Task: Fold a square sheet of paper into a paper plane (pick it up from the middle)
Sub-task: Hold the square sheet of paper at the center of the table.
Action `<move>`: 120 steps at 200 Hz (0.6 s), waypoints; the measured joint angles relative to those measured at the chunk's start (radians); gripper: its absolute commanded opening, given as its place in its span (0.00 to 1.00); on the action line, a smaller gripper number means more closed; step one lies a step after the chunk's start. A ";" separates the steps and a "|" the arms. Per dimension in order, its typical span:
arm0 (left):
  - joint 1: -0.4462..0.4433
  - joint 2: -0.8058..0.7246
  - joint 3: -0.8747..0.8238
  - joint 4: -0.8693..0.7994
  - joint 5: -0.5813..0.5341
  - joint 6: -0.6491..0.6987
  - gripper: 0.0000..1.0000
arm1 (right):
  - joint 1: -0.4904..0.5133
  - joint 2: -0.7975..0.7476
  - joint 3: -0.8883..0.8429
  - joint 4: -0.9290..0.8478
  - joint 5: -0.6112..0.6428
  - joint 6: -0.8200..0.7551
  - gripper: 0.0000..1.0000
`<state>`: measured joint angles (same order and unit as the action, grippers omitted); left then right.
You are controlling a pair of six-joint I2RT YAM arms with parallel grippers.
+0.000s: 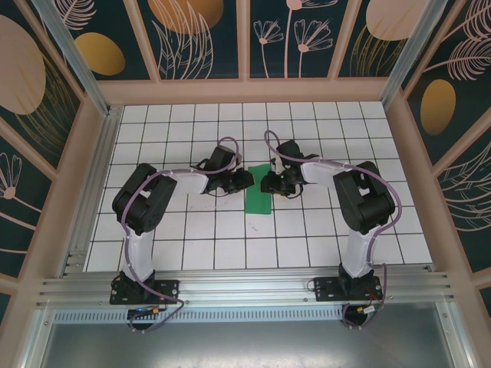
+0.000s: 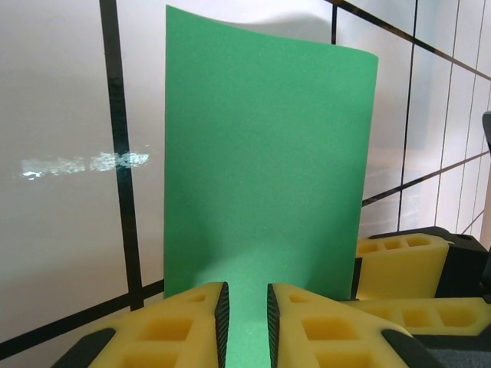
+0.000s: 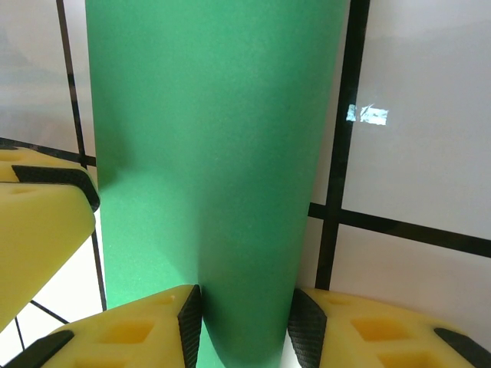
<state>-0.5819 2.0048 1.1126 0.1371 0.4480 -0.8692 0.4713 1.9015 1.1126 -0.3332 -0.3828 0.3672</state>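
The square sheet of paper (image 1: 258,198) is green and lies as a narrow folded strip on the white tiles between both grippers. My left gripper (image 1: 247,181) is at its left edge near the far end. In the left wrist view its yellow fingers stand a narrow gap apart (image 2: 247,322), and the paper (image 2: 261,169) shows flat through that gap with its far edge curling up. My right gripper (image 1: 268,184) is at the paper's right edge. A rounded bulge of the paper (image 3: 207,153) sits between its pads (image 3: 244,330), touching both.
The floor is a white tile grid with black lines (image 1: 192,238). Patterned walls and a metal frame (image 1: 77,222) surround it. The right gripper's yellow fingers (image 2: 399,264) stand close beside the left one, and a left finger (image 3: 38,226) shows in the right wrist view.
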 measured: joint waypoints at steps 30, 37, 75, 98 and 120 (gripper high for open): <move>0.000 0.011 0.026 -0.053 -0.013 0.005 0.21 | 0.000 0.001 0.003 -0.003 0.000 0.000 0.43; 0.000 0.016 0.032 -0.068 -0.015 0.008 0.20 | 0.000 0.002 0.005 -0.006 0.000 0.000 0.43; -0.002 0.033 0.068 -0.135 -0.031 0.028 0.18 | 0.001 0.004 0.013 -0.016 0.000 0.000 0.43; -0.006 0.040 0.094 -0.180 -0.047 0.045 0.17 | 0.001 0.003 0.016 -0.019 0.000 0.001 0.44; -0.008 0.046 0.116 -0.218 -0.068 0.063 0.15 | 0.003 -0.003 0.017 -0.019 -0.001 0.007 0.49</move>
<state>-0.5903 2.0510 1.2282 -0.0811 0.3798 -0.8062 0.4744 1.8984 1.1297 -0.3527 -0.3836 0.3744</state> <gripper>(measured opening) 0.160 0.458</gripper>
